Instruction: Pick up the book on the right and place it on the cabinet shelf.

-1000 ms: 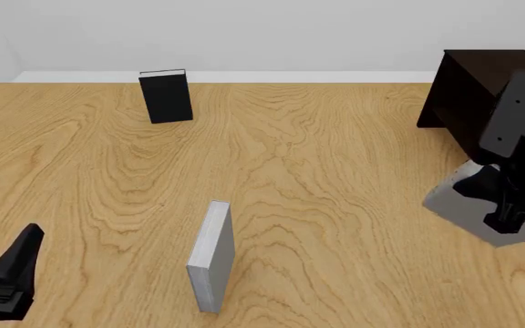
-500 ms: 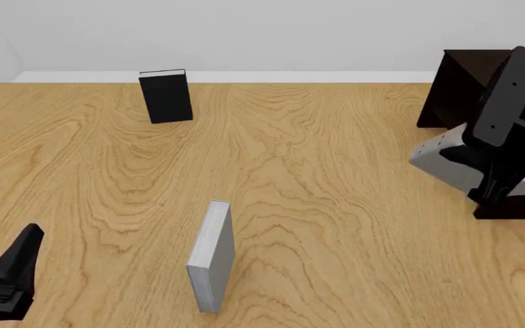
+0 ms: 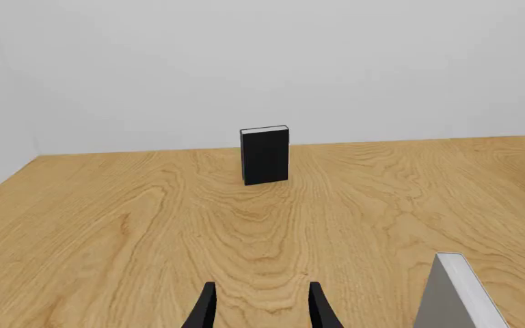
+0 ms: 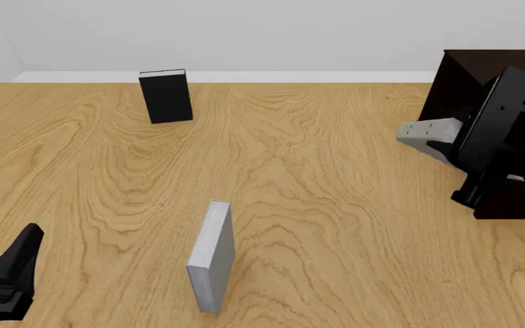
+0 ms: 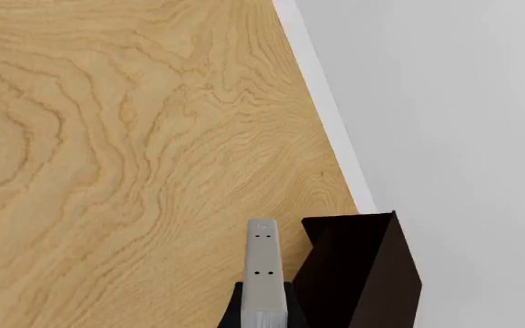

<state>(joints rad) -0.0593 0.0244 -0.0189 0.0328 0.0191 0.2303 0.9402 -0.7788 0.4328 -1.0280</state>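
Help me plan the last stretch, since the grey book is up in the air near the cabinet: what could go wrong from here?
The book sticks out sideways from the right gripper, so its free end could knock the cabinet wall on entry. The grip sits at one end only; the book might pivot or slip. I cannot see the shelf itself, so clearance is uncertain.

cabinet (image 4: 467, 85): cut by right edge | book (image 4: 426, 133): half hidden behind right arm

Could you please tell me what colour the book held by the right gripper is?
The book is pale, whitish grey, seen best in the front view.
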